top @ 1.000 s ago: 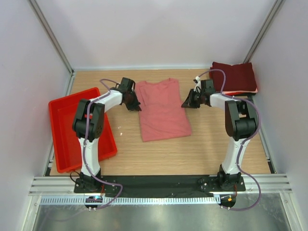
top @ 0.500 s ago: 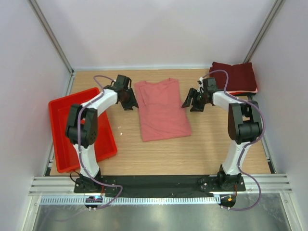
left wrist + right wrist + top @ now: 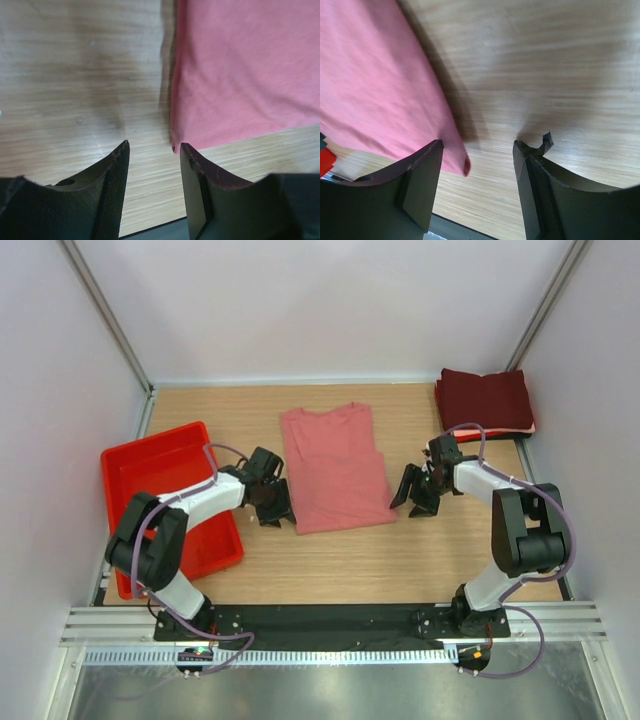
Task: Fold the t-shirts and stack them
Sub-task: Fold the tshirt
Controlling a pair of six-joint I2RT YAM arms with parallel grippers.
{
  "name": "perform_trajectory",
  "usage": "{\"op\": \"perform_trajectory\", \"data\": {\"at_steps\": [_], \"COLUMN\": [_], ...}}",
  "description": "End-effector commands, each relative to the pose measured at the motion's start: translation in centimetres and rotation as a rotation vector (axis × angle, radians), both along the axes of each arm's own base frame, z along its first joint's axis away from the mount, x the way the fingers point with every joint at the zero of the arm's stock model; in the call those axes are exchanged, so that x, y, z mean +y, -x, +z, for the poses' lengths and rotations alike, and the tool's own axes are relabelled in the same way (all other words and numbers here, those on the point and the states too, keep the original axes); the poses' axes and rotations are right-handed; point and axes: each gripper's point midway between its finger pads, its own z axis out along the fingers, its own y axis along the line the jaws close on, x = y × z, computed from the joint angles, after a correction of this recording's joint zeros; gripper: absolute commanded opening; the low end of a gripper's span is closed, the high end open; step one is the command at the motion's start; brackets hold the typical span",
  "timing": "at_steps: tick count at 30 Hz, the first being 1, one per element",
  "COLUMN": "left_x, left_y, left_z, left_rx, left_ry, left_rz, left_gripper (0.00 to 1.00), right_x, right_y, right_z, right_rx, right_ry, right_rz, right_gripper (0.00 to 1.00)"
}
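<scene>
Left jaws and right jaws stood spread, a hem corner of the salmon-pink t-shirt between each pair, table wood showing beside their outer sides.

White-and-black arms trail purplish cables; dark jaws seem mesh-lined.

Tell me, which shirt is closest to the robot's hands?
The pink shirt: its near corners sit right at the left gripper and right gripper. The maroon shirts are stacked in the far right corner.
</scene>
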Motion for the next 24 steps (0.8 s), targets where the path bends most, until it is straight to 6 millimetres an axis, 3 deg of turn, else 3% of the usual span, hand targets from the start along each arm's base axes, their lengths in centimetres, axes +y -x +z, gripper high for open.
{"op": "perform_trajectory", "data": {"at_steps": [1, 5, 9, 17, 23, 24], "left_x": [-1.7, -0.9, -1.1, -2.2, -2.4, -2.5], "left_y": [-0.4, 1.2, 1.9, 1.4, 1.6, 1.6], "left_z": [1.0, -0.6, -0.8, -1.6, -2.4, -2.3], "left_rx": [-0.04, -0.005, -0.002, 0.004, 0.027, 0.026], "left_ry": [0.086, 0.064, 0.09, 0.146, 0.144, 0.148], "left_rz": [0.02, 0.045, 0.045, 0.04, 0.037, 0.034], "left_gripper": [0.47, 0.48, 0.49, 0.49, 0.42, 0.36], "right_x": [0.2, 0.9, 1.3, 2.0, 2.2, 2.4], "right_y": [-0.1, 0.5, 0.9, 1.8, 2.2, 2.1], "right_z": [0.4, -0.2, -0.1, 0.4, -0.2, -0.1], "right_rx": [-0.041, -0.041, -0.049, -0.058, -0.056, -0.059], "right_ry": [-0.02, -0.071, -0.099, -0.153, -0.167, -0.185], "right_rz": [-0.024, -0.021, -0.022, -0.009, -0.008, -0.006], "right_gripper": [0.65, 0.59, 0.52, 0.55, 0.53, 0.5]}}
